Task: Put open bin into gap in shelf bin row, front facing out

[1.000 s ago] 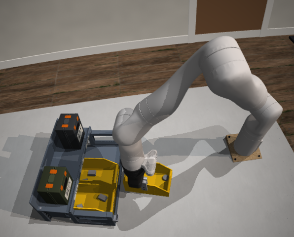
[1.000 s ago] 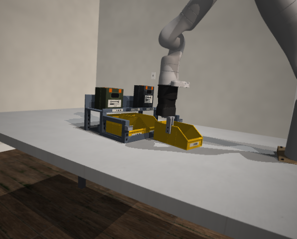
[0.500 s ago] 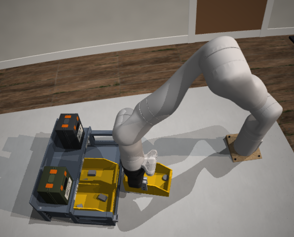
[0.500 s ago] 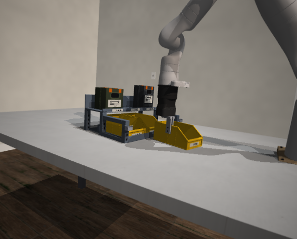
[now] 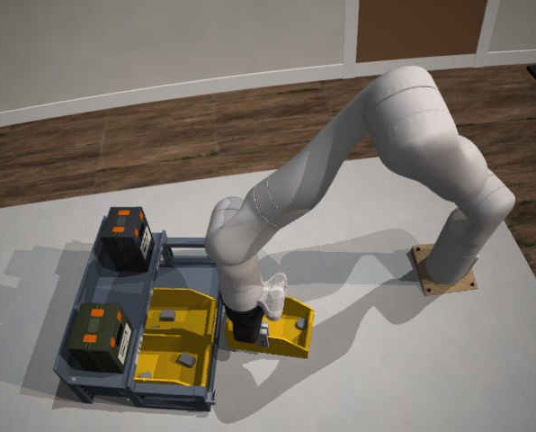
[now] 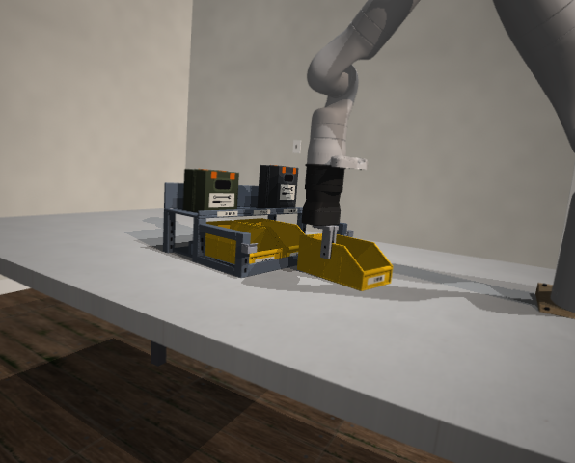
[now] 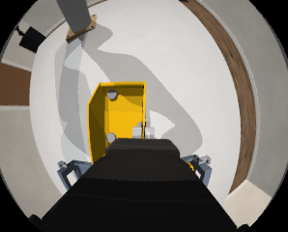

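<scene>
The open yellow bin (image 5: 292, 330) (image 6: 312, 256) (image 7: 125, 114) appears to rest flat on the table just in front of the shelf (image 5: 187, 277) (image 6: 222, 231). Its low, labelled front faces the robot's base. A grey part (image 5: 300, 324) (image 7: 112, 95) lies near its front, and another part (image 7: 111, 138) lies farther back. My gripper (image 5: 263, 337) (image 6: 327, 245) (image 7: 143, 127) points down and is shut on one long side wall of the bin, a finger on either side. The gap is at the far end of the shelf's lower level in the top view, partly hidden by the arm.
Two yellow bins with grey parts, one beside the gap (image 5: 184, 323) and one at the near end (image 5: 164, 360), fill the rest of the row. A green case (image 5: 96, 344) (image 6: 210, 191) and a black case (image 5: 128, 246) (image 6: 273, 186) stand on the upper board.
</scene>
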Controlling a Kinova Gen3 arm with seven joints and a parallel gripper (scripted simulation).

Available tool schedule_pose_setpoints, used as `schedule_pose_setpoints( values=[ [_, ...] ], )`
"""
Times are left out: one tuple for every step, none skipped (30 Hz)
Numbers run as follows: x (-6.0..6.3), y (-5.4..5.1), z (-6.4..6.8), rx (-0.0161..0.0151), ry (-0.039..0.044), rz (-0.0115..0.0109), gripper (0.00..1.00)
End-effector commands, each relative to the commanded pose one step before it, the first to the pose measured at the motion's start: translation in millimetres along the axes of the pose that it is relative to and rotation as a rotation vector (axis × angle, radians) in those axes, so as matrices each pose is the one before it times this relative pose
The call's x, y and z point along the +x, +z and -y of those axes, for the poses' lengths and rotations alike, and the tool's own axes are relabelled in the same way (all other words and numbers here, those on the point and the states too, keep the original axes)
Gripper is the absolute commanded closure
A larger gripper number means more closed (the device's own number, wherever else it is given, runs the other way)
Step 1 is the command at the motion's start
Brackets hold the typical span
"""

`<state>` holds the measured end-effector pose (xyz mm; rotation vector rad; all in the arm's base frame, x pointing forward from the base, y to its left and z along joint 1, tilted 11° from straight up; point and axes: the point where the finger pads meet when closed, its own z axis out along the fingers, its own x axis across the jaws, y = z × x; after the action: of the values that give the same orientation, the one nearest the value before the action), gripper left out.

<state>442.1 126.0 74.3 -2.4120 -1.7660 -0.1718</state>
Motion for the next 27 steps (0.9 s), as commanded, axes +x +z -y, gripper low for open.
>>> schedule_pose_setpoints(
  values=[
    [0.23, -0.82, -0.57, -0.00180, 0.00001, -0.00098, 1.00],
    [0.00, 0.00, 0.00, 0.00000, 0.00000, 0.00000, 1.00],
    [0.00, 0.00, 0.00, 0.00000, 0.00000, 0.00000, 1.00],
    [0.00, -0.01, 0.00, 0.00000, 0.00000, 0.00000, 1.00],
    [0.00, -0.03, 0.00, 0.00000, 0.00000, 0.00000, 1.00],
    [0.00, -0.06, 0.00, 0.00000, 0.00000, 0.00000, 1.00],
    [0.00, -0.10, 0.00, 0.00000, 0.00000, 0.00000, 1.00],
    [0.00, -0.14, 0.00, 0.00000, 0.00000, 0.00000, 1.00],
    [0.00, -0.19, 0.00, 0.00000, 0.00000, 0.00000, 1.00],
    [0.00, -0.24, 0.00, 0.00000, 0.00000, 0.00000, 1.00],
    [0.00, -0.30, 0.00, 0.00000, 0.00000, 0.00000, 1.00],
    [0.00, 0.00, 0.00, 0.00000, 0.00000, 0.00000, 1.00],
    [0.00, 0.00, 0.00, 0.00000, 0.00000, 0.00000, 1.00],
    [0.00, -0.36, 0.00, 0.00000, 0.00000, 0.00000, 1.00],
    [0.00, -0.42, 0.00, 0.00000, 0.00000, 0.00000, 1.00],
    [0.00, -0.49, 0.00, 0.00000, 0.00000, 0.00000, 1.00],
    [0.00, -0.55, 0.00, 0.00000, 0.00000, 0.00000, 1.00],
    [0.00, -0.62, 0.00, 0.00000, 0.00000, 0.00000, 1.00],
    [0.00, -0.68, 0.00, 0.00000, 0.00000, 0.00000, 1.00],
    [0.00, -0.75, 0.00, 0.00000, 0.00000, 0.00000, 1.00],
    [0.00, -0.80, 0.00, 0.00000, 0.00000, 0.00000, 1.00],
    [0.00, -0.86, 0.00, 0.00000, 0.00000, 0.00000, 1.00],
    [0.00, -0.92, 0.00, 0.00000, 0.00000, 0.00000, 1.00],
    [0.00, -0.97, 0.00, 0.00000, 0.00000, 0.00000, 1.00],
    [0.00, -1.02, 0.00, 0.00000, 0.00000, 0.00000, 1.00],
    [0.00, -1.06, 0.00, 0.00000, 0.00000, 0.00000, 1.00],
    [0.00, -1.10, 0.00, 0.00000, 0.00000, 0.00000, 1.00]
  ],
)
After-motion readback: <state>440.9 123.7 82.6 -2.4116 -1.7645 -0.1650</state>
